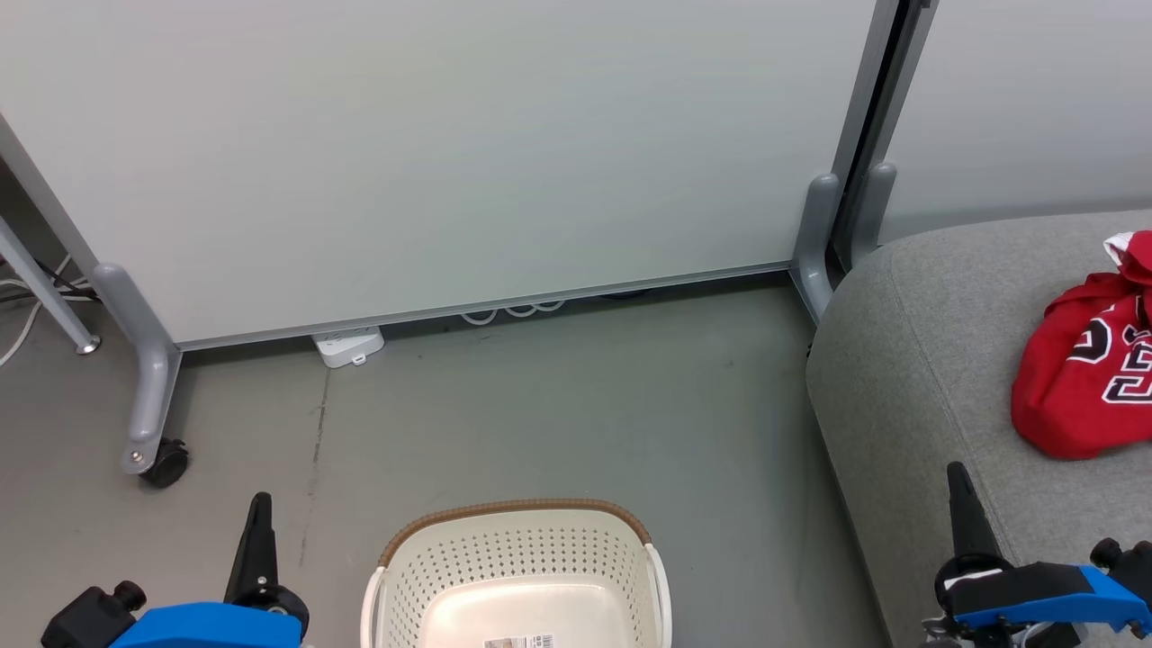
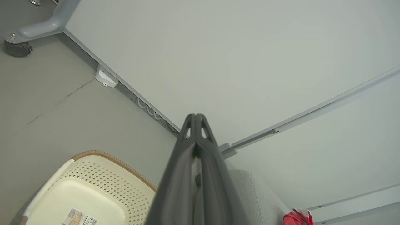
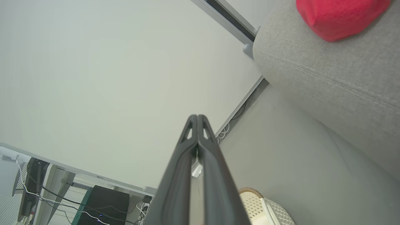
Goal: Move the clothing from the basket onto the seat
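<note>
Closed tight, the left claw (image 1: pixel 260 500) is hanging over the floor (image 1: pixel 558 396) just left of the basket (image 1: pixel 517 509), its two dark fingers pressing together along their length and gripping nothing. The right claw (image 1: pixel 957 472) is likewise closed and gripping nothing, hovering by the near edge of the seat (image 1: pixel 918 360) with its tip pointing up the head view. The clothing (image 1: pixel 1080 378), a bunched red garment with black-and-white lettering and a bit of white trim at its top, is lying on the seat, beyond the right claw and apart from it. The basket is standing on the floor between the two claws, left of the seat and not touching it, its pale bottom with a paper label showing. Behind it a white partition (image 1: pixel 450 135) is standing on grey wheeled feet, with a white power strip (image 1: pixel 349 346) lying at its base.
</note>
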Controlling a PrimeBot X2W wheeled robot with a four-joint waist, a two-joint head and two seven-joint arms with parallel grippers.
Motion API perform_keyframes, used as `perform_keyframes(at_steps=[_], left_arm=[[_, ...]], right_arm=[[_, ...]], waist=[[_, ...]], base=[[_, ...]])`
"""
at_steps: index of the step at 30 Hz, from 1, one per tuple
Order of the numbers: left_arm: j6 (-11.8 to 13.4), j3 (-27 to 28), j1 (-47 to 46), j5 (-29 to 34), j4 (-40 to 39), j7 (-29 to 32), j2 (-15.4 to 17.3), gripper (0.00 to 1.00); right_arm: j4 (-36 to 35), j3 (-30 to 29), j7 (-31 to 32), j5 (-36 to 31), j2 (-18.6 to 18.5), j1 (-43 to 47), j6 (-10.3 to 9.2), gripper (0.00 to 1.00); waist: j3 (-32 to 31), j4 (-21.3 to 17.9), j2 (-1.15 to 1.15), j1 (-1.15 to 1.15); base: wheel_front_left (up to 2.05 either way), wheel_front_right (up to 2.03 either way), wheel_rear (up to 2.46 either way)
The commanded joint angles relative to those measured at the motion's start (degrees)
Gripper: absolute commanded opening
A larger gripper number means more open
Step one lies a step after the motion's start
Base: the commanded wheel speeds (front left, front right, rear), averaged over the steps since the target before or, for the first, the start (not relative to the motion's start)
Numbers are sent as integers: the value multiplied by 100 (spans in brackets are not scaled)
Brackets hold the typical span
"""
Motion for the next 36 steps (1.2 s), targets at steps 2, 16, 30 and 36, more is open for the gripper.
perform_keyframes(at_steps=[2,16,30,36], left_arm=[[-46,59,-148,-216,-83,55,34,0],[-103,172,-175,-1040,-115,278,39,0],[-159,280,-200,-1771,-142,476,44,0],[-184,320,-212,-2061,-153,555,45,0]], right_arm=[[-91,-32,55,236,11,-164,-1,0],[-132,-85,285,1104,42,-202,-2,0],[-165,-130,486,1878,69,-248,-2,0],[-177,-149,566,2183,81,-263,-2,0]], waist=[[2,1,0,0],[14,8,0,0],[26,14,0,0],[32,17,0,0]], base=[[0,0,0],[0,0,0],[0,0,0],[0,0,0]])
